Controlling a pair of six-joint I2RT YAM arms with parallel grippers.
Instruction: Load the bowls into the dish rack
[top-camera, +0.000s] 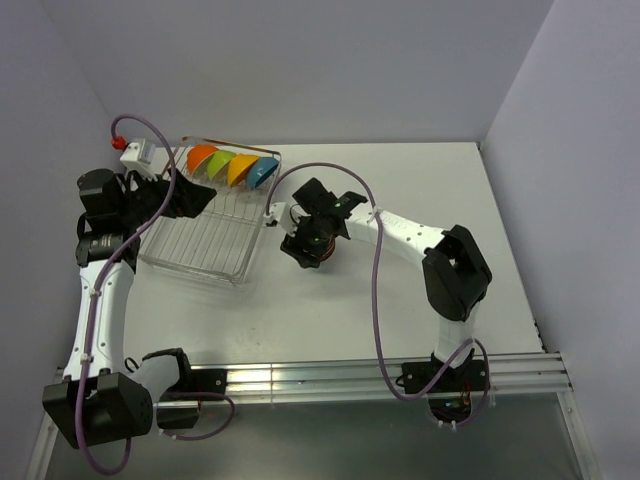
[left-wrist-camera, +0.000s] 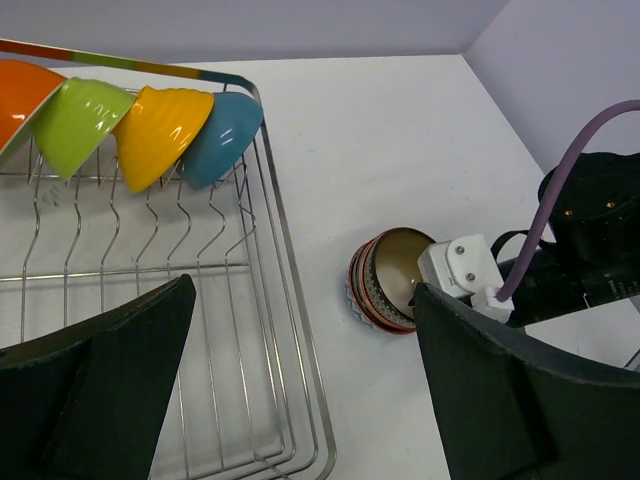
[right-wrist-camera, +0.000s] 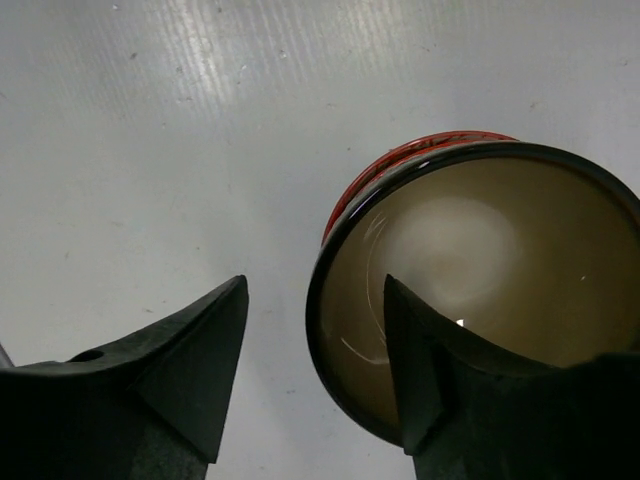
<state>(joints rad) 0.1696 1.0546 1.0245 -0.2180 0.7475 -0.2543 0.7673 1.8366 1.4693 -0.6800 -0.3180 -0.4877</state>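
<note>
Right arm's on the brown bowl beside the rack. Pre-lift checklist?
1. Right gripper straddles the brown bowl rim, one finger inside: ok.
2. Grip closed on the rim: not ok, a gap shows beside the outer finger.
3. Bowl upright on a stack of bowls: ok.
4. Free tines in the dish rack beside the blue bowl: ok.
5. Left gripper, open: ok; out of the way: cannot tell; it hangs over the rack.

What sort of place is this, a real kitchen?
Most likely a robotics lab bench, not a kitchen: a bare white table boxed in by plain wall panels, an aluminium rail along its near edge, and a dish rack holding bowls.
</note>
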